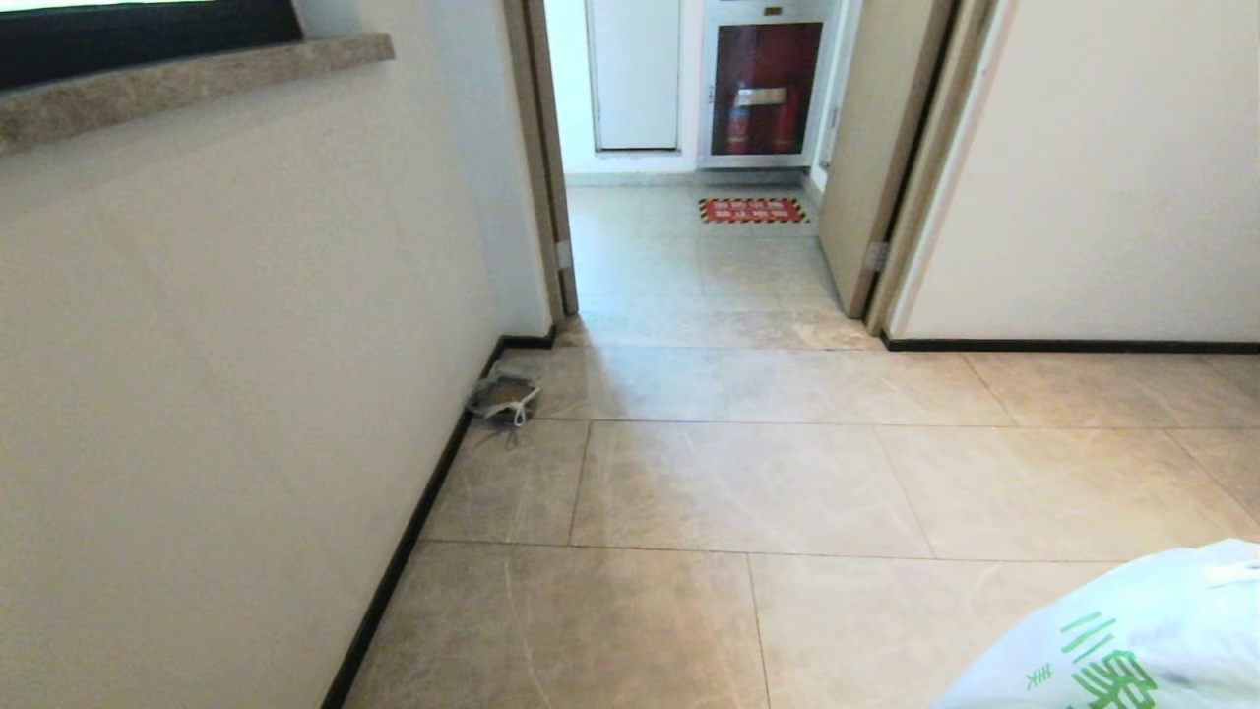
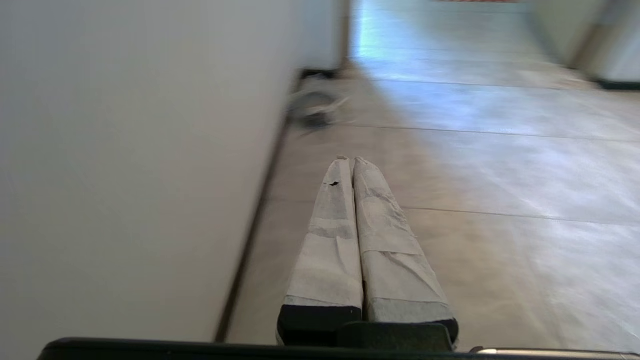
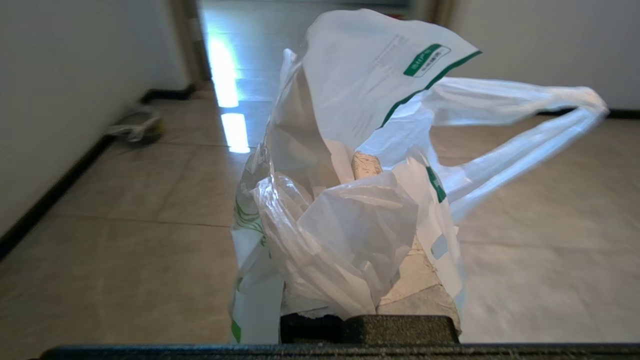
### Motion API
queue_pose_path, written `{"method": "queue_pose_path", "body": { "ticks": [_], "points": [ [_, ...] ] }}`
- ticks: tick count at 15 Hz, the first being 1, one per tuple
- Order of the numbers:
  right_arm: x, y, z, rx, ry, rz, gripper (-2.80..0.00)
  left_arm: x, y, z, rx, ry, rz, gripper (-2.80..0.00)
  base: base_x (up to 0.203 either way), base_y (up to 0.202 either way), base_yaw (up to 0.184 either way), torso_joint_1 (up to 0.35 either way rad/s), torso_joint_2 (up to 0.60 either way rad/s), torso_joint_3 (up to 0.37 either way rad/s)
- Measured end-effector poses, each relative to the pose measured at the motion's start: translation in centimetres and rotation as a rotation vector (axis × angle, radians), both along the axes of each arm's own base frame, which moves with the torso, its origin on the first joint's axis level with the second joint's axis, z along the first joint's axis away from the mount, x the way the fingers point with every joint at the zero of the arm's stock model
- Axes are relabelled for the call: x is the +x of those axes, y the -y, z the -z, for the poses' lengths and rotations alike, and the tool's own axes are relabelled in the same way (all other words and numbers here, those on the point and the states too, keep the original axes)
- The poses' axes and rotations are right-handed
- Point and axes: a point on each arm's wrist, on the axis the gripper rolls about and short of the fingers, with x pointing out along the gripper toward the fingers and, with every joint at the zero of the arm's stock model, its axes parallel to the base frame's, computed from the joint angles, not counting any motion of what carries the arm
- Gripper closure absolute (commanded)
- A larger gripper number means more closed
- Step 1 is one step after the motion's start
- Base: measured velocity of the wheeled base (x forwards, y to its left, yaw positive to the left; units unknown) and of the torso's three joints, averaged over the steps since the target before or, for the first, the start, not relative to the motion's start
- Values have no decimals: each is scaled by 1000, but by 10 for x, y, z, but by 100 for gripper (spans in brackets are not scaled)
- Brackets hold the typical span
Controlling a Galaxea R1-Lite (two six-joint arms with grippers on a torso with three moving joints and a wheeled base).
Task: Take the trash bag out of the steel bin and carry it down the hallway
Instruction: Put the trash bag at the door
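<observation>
bag out of the bin, carrying stage under way

the right gripper is clamped on the bunched trash bag, white crinkly plastic with green print and one loop handle flaring free. next comes driving on through the doorway into the hallway. left gripper is pressed together, empty.

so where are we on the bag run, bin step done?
Done: the trash bag is out of the bin, which is in no view. In hand: the right gripper is shut on the bag's crumpled plastic, one loop handle hanging free; the left gripper is shut and empty. Left: the hallway past the doorway, up to the red mat.
</observation>
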Motion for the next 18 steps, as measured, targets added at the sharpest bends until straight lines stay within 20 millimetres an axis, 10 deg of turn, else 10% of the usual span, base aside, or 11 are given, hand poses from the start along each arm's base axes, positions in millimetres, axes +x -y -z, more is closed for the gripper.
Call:
{"method": "queue_pose_path", "body": {
  "ticks": [18],
  "points": [
    [0, 0, 0, 0, 0, 2, 0, 0, 0, 0, -7, 0, 0, 0, 1, 5, -100, 1, 1, 2]
  ]
}}
